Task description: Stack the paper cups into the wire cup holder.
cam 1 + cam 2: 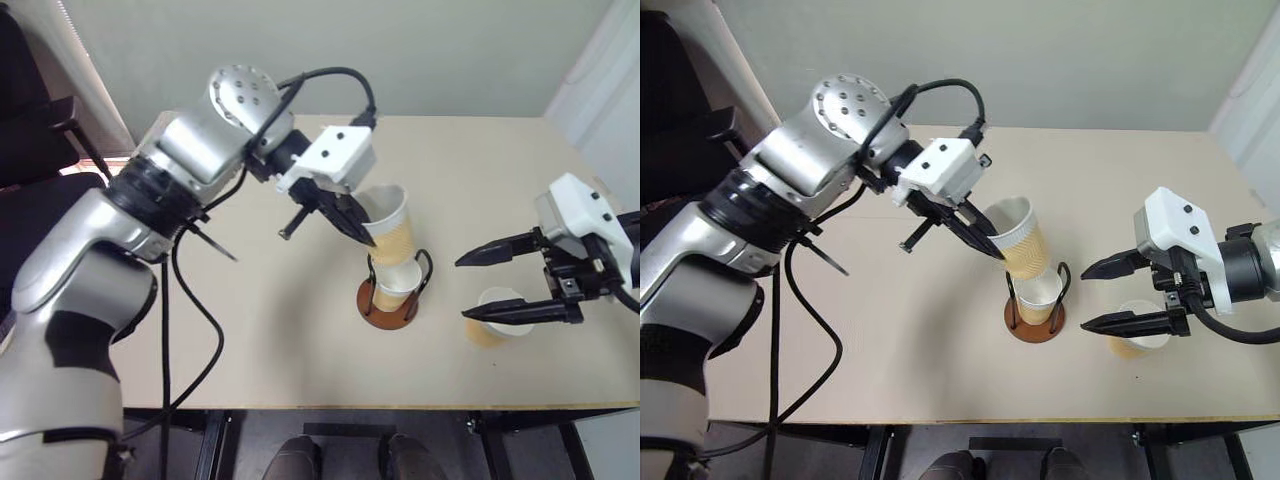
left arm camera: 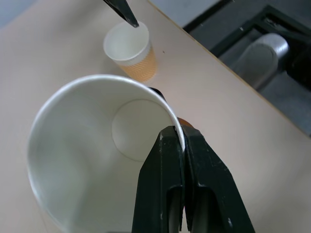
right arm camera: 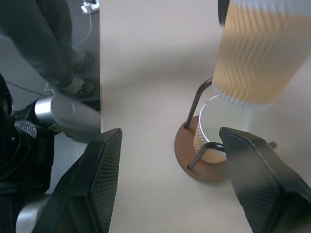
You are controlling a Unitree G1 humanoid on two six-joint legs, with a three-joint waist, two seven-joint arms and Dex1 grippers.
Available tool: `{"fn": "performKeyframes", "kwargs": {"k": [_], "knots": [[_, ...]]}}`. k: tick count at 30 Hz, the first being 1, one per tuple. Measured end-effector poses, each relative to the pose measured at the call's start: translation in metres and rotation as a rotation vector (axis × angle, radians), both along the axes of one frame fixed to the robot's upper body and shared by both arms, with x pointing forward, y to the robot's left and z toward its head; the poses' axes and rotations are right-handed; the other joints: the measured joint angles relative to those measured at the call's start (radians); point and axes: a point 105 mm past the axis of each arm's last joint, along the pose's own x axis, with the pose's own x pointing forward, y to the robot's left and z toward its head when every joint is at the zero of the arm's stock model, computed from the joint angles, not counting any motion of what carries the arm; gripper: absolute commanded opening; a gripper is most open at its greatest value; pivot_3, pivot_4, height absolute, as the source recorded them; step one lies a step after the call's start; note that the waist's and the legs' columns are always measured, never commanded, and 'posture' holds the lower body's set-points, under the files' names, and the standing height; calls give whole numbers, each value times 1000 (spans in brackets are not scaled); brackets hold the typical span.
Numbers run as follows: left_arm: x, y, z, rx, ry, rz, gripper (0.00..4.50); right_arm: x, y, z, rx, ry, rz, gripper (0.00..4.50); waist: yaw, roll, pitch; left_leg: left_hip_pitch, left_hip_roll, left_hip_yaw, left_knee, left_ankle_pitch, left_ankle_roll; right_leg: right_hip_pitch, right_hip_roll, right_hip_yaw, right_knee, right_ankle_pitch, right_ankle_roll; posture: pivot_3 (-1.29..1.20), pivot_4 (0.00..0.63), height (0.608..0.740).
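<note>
The left claw [image 1: 362, 232] is pinching the rolled white rim of a tan-yellow ribbed paper cup [image 1: 392, 228], one black finger inside the white wall and one outside, as the left wrist view shows with the two fingers [image 2: 181, 184] pressed together on the rim. This held cup is tilting, its open mouth leaning to the left and far side, and its narrow bottom is hanging just above the wire cup holder [image 1: 391, 300], a round reddish-brown wooden disc with thin black wire loops standing upright. The holder is sitting near the middle of the pale beige desk [image 1: 300, 330], toward its near edge. A second ribbed paper cup [image 1: 398, 283] is already standing upright inside the wire loops, and the right wrist view is showing the held cup's bottom right over that cup's mouth; whether the two are touching cannot be told.

The right claw [image 1: 490, 285] is hanging to the right of the holder with its two black fingers spread wide and holding nothing. A third ribbed paper cup [image 1: 496, 318] is standing upright on the desk beneath that claw, well to the right of the holder.
</note>
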Motion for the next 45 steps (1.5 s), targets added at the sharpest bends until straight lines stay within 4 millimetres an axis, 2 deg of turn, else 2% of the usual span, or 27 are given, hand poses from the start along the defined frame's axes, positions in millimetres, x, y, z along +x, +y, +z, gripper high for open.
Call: {"fn": "performKeyframes", "kwargs": {"k": [4,13,17,25,30,34,36,41,45], "knots": [[9,-10,-16,32,-25,-29,44,-3,1,1,12,-3,-15,3308,5,0,0,-1,0,1,2,-1,1,1,0,0,-2,1,2,0,150,740],[11,-16,-30,90,-113,-111,44,-8,1,0,11,7,-33,3308,10,0,0,-4,0,2,6,-3,5,1,0,1,-7,3,6,0,150,740],[8,-26,-35,100,-125,-152,931,-11,-1,-2,-3,23,-37,3308,13,0,0,-6,0,3,12,-5,8,3,0,1,-7,4,8,0,150,740],[2,-42,-25,34,-142,-192,3735,-13,-7,-2,-23,16,-72,3308,15,0,0,-4,-1,4,14,-5,9,6,0,2,-7,6,10,0,150,740],[0,-46,-9,-48,-143,-190,3735,-9,-11,-9,-28,7,-146,3308,16,0,0,-4,-1,4,14,-5,9,6,0,2,-8,6,10,0,150,740],[-1,-43,13,-164,-84,-143,3735,-9,-25,-39,-153,74,-252,3308,17,1,0,-4,-1,4,14,-6,9,6,0,2,-8,5,11,0,150,740],[1,-31,22,-241,-27,-95,3735,-9,-37,-54,-240,97,-302,3308,16,2,-1,-3,-1,4,13,-6,9,7,0,2,-8,5,11,0,150,740],[7,-5,14,-316,129,21,3735,-5,-52,-67,-329,61,-334,3308,14,3,-2,-1,0,5,15,-6,9,7,1,3,-6,5,11,0,150,740],[13,12,4,-317,149,113,3735,-2,-66,-79,-412,39,-341,3308,16,3,-2,1,-1,4,16,-6,10,10,0,3,-7,5,11,0,150,740]]}}
